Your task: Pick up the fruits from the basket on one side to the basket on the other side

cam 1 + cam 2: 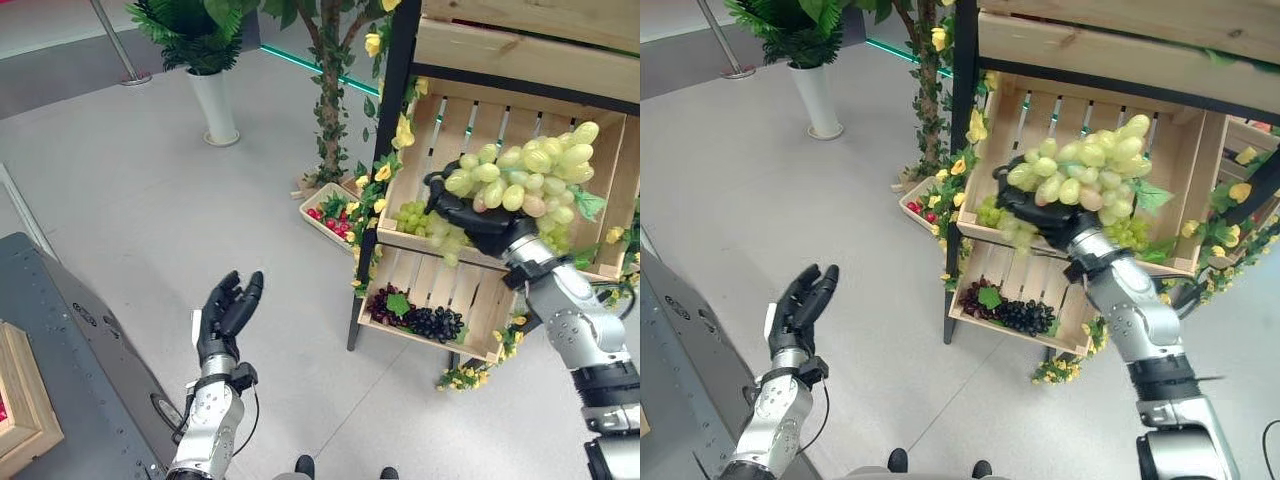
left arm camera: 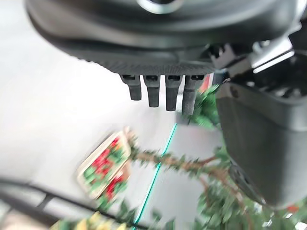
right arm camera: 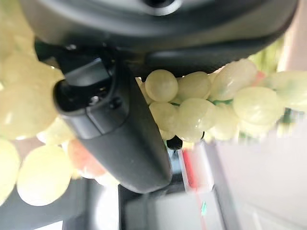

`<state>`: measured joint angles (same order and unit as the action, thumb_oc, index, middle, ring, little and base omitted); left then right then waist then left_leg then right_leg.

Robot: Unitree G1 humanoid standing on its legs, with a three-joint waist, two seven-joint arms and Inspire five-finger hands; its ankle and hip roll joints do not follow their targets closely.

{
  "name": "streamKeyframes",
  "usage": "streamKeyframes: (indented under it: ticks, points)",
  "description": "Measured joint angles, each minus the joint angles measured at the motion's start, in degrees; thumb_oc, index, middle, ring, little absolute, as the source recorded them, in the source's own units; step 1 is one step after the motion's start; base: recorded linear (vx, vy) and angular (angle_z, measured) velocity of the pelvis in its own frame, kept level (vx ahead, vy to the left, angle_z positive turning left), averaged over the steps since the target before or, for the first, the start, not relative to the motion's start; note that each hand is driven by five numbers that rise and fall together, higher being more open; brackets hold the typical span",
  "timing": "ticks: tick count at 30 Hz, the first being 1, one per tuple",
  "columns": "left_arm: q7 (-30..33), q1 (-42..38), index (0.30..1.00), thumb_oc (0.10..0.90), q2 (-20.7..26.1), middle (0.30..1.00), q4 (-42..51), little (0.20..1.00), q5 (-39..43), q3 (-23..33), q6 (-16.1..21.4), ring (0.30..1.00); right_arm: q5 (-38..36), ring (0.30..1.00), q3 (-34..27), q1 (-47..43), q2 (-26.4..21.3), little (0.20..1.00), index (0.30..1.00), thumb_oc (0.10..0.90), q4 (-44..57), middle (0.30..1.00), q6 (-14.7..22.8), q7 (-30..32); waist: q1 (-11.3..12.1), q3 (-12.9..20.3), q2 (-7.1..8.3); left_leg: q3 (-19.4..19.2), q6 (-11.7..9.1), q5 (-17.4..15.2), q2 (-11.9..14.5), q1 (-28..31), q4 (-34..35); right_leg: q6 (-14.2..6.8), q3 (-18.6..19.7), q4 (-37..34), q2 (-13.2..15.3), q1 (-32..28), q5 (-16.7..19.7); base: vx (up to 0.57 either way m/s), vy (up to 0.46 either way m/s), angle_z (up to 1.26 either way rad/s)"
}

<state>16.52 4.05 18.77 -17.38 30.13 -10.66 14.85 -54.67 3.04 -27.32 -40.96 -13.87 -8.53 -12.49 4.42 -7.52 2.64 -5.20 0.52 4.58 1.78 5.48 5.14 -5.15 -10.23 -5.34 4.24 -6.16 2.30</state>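
Before the wooden crate (image 1: 470, 130), right hand (image 1: 470, 212) grips green grapes (image 1: 530, 170); left hand (image 1: 228, 310) spread, idle.

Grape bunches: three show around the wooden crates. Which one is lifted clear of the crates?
The large green bunch, held up by the right robot hand. The smaller green bunch and the dark bunch lie in crates.

The floor (image 1: 150, 190) is smooth and pale grey. A tall white pot (image 1: 215, 105) with a leafy green plant (image 1: 190, 30) stands on it. Beside the wooden shelf (image 1: 520, 45) with its black post (image 1: 385, 150) grows a thin tree (image 1: 328, 100) with green leaves. A grey metal pole (image 1: 118, 45) stands further back.
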Motion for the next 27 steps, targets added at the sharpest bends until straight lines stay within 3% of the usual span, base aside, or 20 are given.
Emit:
streamKeyframes:
  ticks: [7, 16, 19, 24, 27]
  points:
    - [-3.66, 0.83, 0.900, 0.800, 0.18, 0.900, -6.39, 0.900, 3.31, -4.08, -2.24, 0.900, -2.53, 0.300, 2.74, -12.21, -5.82, 0.300, 0.300, 0.400, -25.45, 0.300, -5.50, 0.71, 1.38, -0.01, 0.06, 0.39, -0.01, 0.00, 0.08, 0.16, 0.00, 0.01, -0.55, -0.02, 0.09, -0.37, -0.01, 0.00, 0.002, 0.02]
    - [-5.66, 0.85, 0.900, 0.800, 1.55, 0.900, -6.26, 0.900, 4.47, -6.98, -2.15, 0.900, -1.46, 0.300, 6.75, -22.55, -7.09, 0.300, 0.300, 0.400, -42.88, 0.300, -11.90, 0.80, 3.33, -0.01, 0.04, 1.61, -0.11, 0.10, 0.02, 0.51, 0.00, 0.24, -1.66, -0.07, 0.08, -1.33, -0.22, 0.01, 0.001, 0.07]
    - [-5.55, 0.79, 0.900, 0.800, 2.36, 0.900, -6.25, 0.900, 4.47, -7.03, -2.00, 0.900, 7.70, 0.300, 10.96, -26.43, -7.30, 0.300, 0.300, 0.400, -47.22, 0.300, -13.09, 0.00, 4.31, -0.02, -0.01, 2.09, -0.25, 0.19, 0.07, 0.62, 0.00, 0.36, -2.16, -0.07, 0.04, -1.63, -0.31, 0.01, -0.002, 0.07]
    - [-3.73, 0.74, 0.900, 0.800, 2.55, 0.900, -6.34, 0.900, 4.47, -8.01, -1.91, 0.900, 35.11, 0.300, 26.68, -36.60, -7.90, 0.300, 0.300, 0.400, -52.40, 0.300, -12.91, -2.25, 4.92, -0.02, -0.05, 3.30, -0.45, 0.37, -0.04, 0.26, -0.01, 0.41, -3.23, -0.07, 0.13, -1.80, -0.38, -0.01, -0.001, 0.12]
    - [-3.37, 0.76, 0.900, 0.800, 2.54, 0.900, -6.87, 0.900, 4.47, -9.08, -1.84, 0.900, 42.61, 0.300, 33.71, -41.90, -9.15, 0.300, 0.300, 0.400, -53.33, 0.300, -11.74, -3.65, 5.53, -0.02, -0.06, 3.39, -0.46, 0.38, -0.05, -0.03, -0.01, 0.41, -3.28, -0.07, 0.11, -1.53, -0.38, 0.00, 0.000, 0.00]
